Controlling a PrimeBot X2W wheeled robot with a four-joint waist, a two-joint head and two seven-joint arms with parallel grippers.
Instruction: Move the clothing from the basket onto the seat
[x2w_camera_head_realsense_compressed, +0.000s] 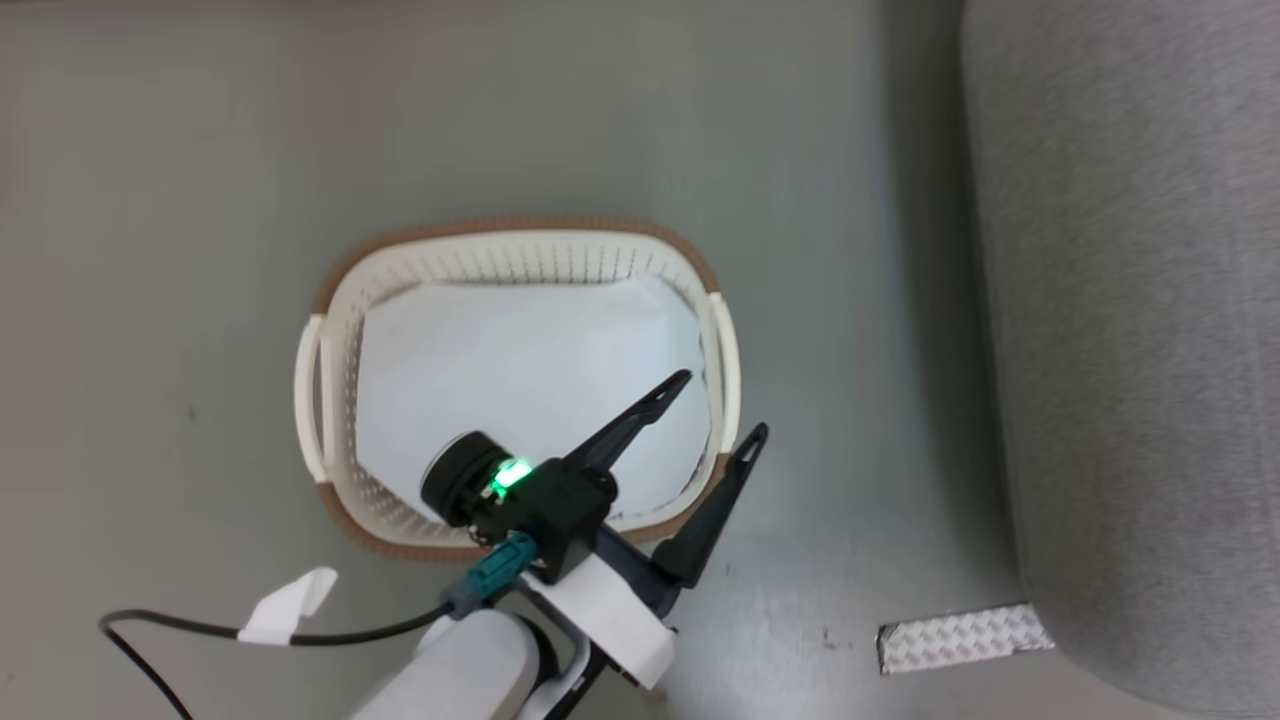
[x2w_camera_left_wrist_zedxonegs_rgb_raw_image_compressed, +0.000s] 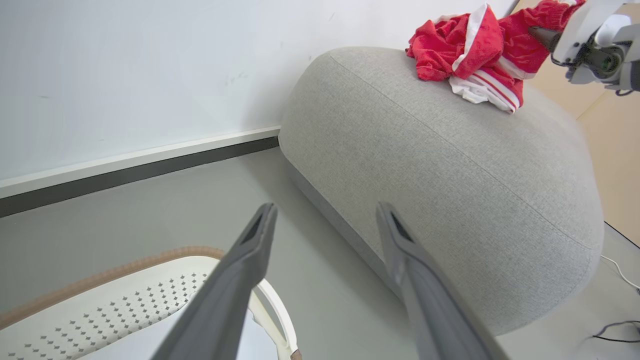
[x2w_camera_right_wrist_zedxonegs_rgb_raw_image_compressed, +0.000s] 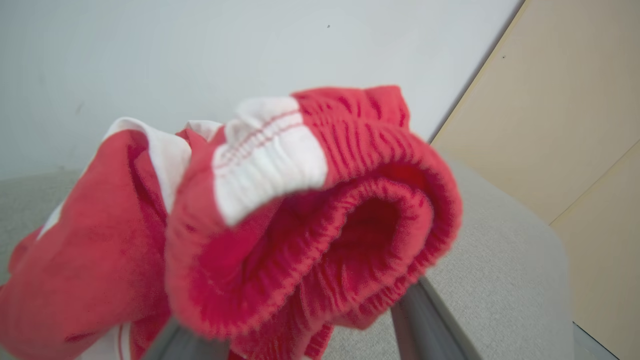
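Noted clothing (x2w_camera_left_wrist_zedxonegs_rgb_raw_image_compressed: 470, 55) lying on seat (x2w_camera_left_wrist_zedxonegs_rgb_raw_image_compressed: 450, 165) within spread right end effector (x2w_camera_left_wrist_zedxonegs_rgb_raw_image_compressed: 540, 34), presumably to free it; left end effector (x2w_camera_head_realsense_compressed: 722, 405) wide over basket (x2w_camera_head_realsense_compressed: 520, 228).

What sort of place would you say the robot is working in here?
Probably a plain indoor room staged as a living space: a grey upholstered sofa, a laundry basket on a smooth grey floor, and a bare white wall.

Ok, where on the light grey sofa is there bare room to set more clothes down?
The light grey fabric sofa is bare across its wide top and rounded end facing the cream perforated basket. It's crowded only at the far end, where the bright red white-striped clothing lies bunched.
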